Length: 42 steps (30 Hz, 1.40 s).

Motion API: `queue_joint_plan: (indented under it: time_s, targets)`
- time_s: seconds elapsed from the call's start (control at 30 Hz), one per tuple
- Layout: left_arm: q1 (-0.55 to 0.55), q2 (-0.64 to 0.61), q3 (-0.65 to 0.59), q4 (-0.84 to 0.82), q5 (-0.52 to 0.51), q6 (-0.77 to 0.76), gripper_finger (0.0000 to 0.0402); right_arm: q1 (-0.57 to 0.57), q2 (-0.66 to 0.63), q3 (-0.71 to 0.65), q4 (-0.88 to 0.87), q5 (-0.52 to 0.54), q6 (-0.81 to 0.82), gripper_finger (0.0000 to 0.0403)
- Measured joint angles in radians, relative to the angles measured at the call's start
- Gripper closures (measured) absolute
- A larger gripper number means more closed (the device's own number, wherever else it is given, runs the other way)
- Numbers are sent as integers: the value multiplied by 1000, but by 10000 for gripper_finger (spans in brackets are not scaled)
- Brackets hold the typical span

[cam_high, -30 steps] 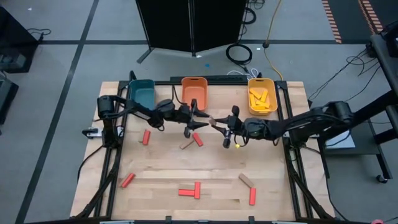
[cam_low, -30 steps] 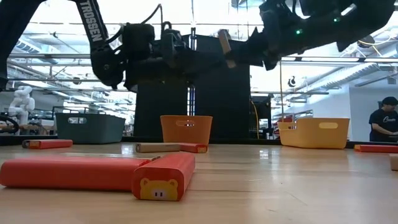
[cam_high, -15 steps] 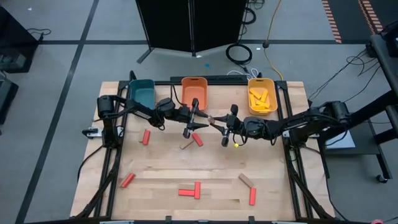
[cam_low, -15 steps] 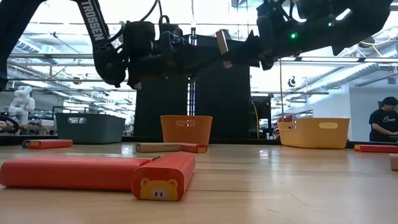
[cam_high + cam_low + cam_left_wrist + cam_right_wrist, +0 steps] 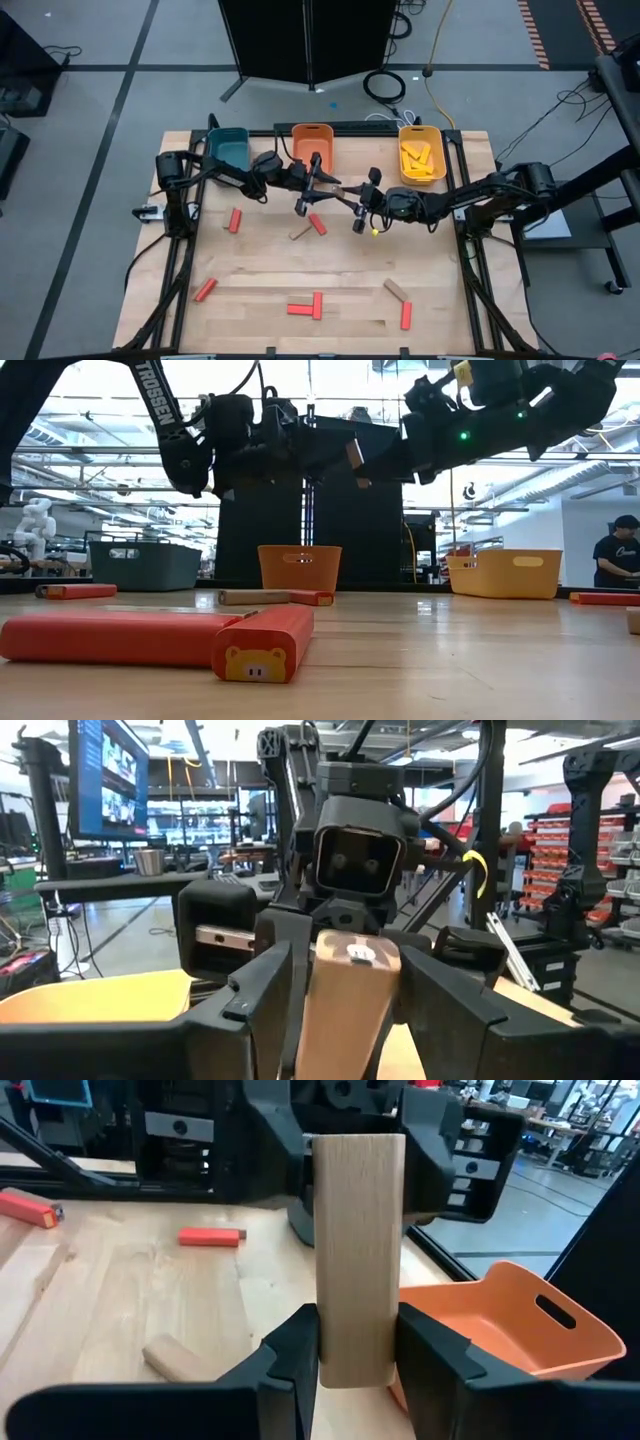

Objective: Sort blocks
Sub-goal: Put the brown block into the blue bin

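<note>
A tan wood block (image 5: 337,190) is held in the air over the table's far middle, upright, between the two arms. My right gripper (image 5: 355,1355) is shut on its lower end. My left gripper (image 5: 350,1005) faces it from the table's left, open, with one finger on either side of the block's other end (image 5: 357,1155). The low view shows the block (image 5: 354,455) high above the table. Red blocks (image 5: 235,220) (image 5: 317,223) and a tan block (image 5: 299,233) lie flat on the table below. My right gripper pinches the tan block between its two fingers (image 5: 300,1350) on the long narrow sides, near one end (image 5: 357,1340). The fingers come level from the table's right and lie across the block. The block is lifted clear and stands upright. My left gripper's fingers (image 5: 270,985) stand close on both sides of the block's other end (image 5: 357,960); I cannot tell whether they touch it.
Three bins stand along the far edge: teal (image 5: 228,150), orange (image 5: 312,145), and yellow (image 5: 421,158) holding yellow blocks. More red blocks (image 5: 205,291) (image 5: 305,307) (image 5: 406,316) and a tan one (image 5: 398,290) lie near the near edge. A person stands in the room at the right (image 5: 615,555).
My right gripper has carried the tan block toward the table's left and a little downward, toward my left gripper. The block's free end now lies between my left gripper's fingers.
</note>
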Motion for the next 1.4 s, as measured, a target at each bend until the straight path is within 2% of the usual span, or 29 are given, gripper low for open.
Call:
queue_joint_plan:
  time_s: [0.6, 1.0, 1.1, 1.23, 1.4]
  targets:
    - [9, 0, 0, -15, -3, 1, 229, -4, 0, 0, 39, -1, 5, 305]
    - [22, -2, -1, -20, -65, 10, 325, -5, 0, 0, 37, 33, 9, 302]
    - [41, -3, -1, -22, -55, 1, 325, -8, 0, 0, 36, 37, -14, 281]
    - [89, -36, -2, -90, -42, -5, 312, -25, -2, 0, 35, 51, -28, 229]
    - [168, -135, -2, -301, -94, 28, 310, -31, -22, 0, -11, 121, -89, 163]
